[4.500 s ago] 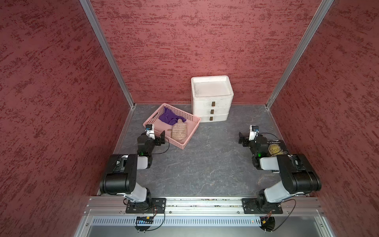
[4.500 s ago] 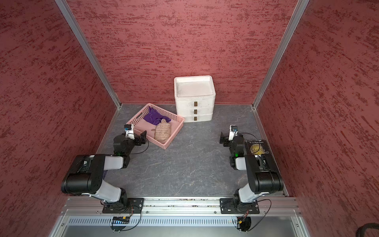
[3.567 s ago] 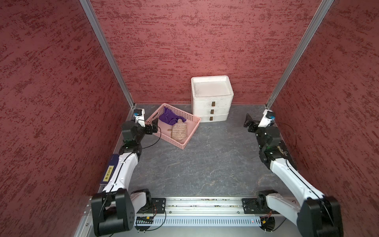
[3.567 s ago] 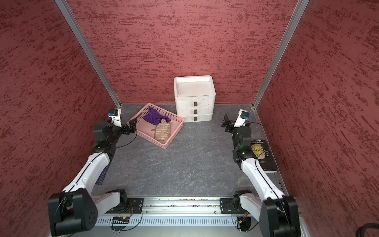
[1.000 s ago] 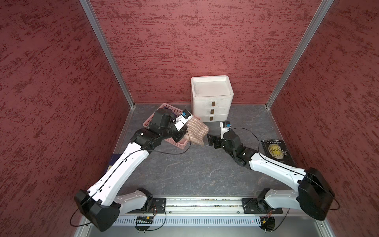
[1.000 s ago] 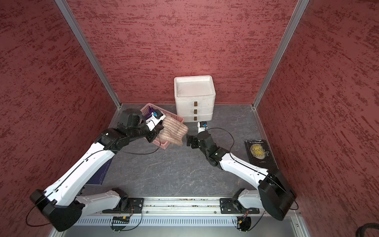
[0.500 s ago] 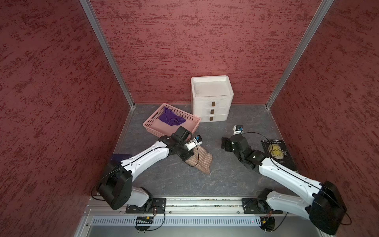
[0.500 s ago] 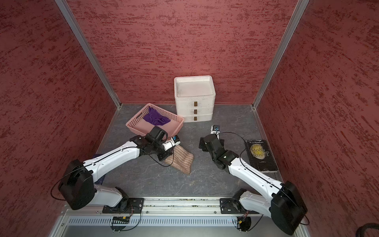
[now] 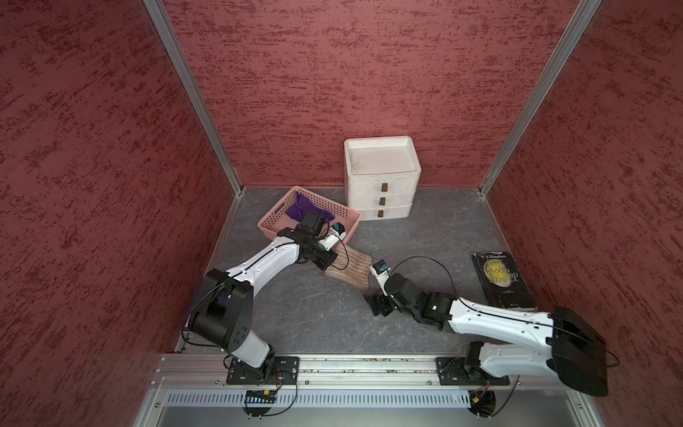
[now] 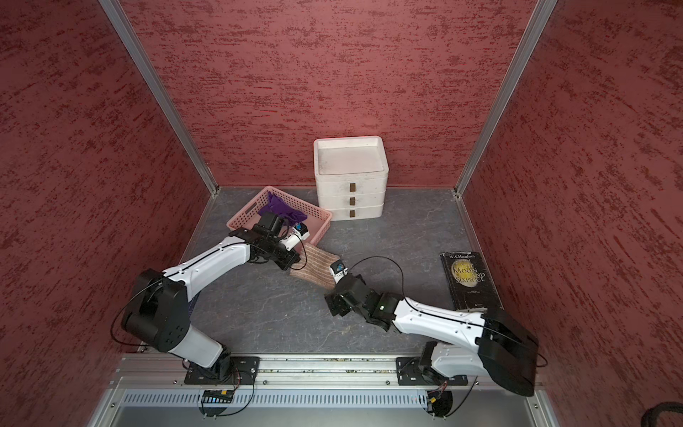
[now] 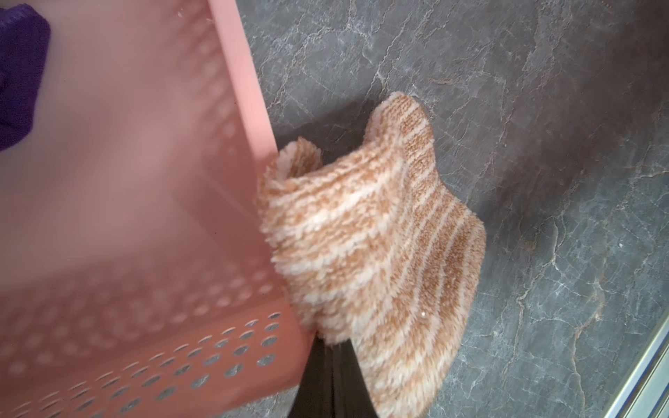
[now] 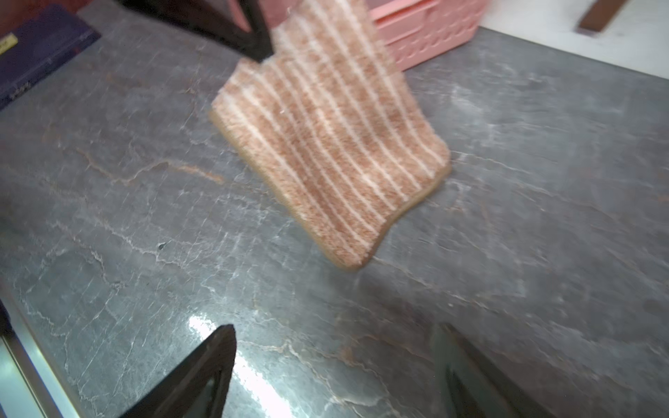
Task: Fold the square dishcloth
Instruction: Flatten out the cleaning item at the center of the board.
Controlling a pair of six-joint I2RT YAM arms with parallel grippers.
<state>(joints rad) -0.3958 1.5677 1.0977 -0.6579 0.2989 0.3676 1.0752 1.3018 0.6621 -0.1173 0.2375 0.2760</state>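
**While the cloth hangs, bring the second claw in**

Since the striped dishcloth [image 9: 350, 268] is out of the pink basket [image 9: 352, 217] and dangling just beside its near corner, you are at the laying-out step; no fold has been made yet. Your left gripper [image 9: 326, 261] is clamped on the cloth's upper edge. In the left wrist view the fabric [image 11: 369, 253] bunches and curls over where the jaws pinch it. The rest drapes down toward the grey table [image 9: 314, 318]. From the right wrist view its lowest corner [image 12: 347, 260] looks very close to the surface, though I cannot tell if it touches.

Your right gripper [image 12: 335, 327] sits low over the table with its jaws spread wide and nothing between them. It is aimed at the cloth's hanging edge, near it but clear of it.

The next move, as I judge it, calls for flattening. Either lower the left arm and drag so the cloth spreads out, or pinch a free lower corner with the right claw and draw the two corners apart. Take only one layer at the very edge, since the pile is thick and floppy. Work toward the open middle of the table, away from the basket wall and the book [image 9: 503, 281].
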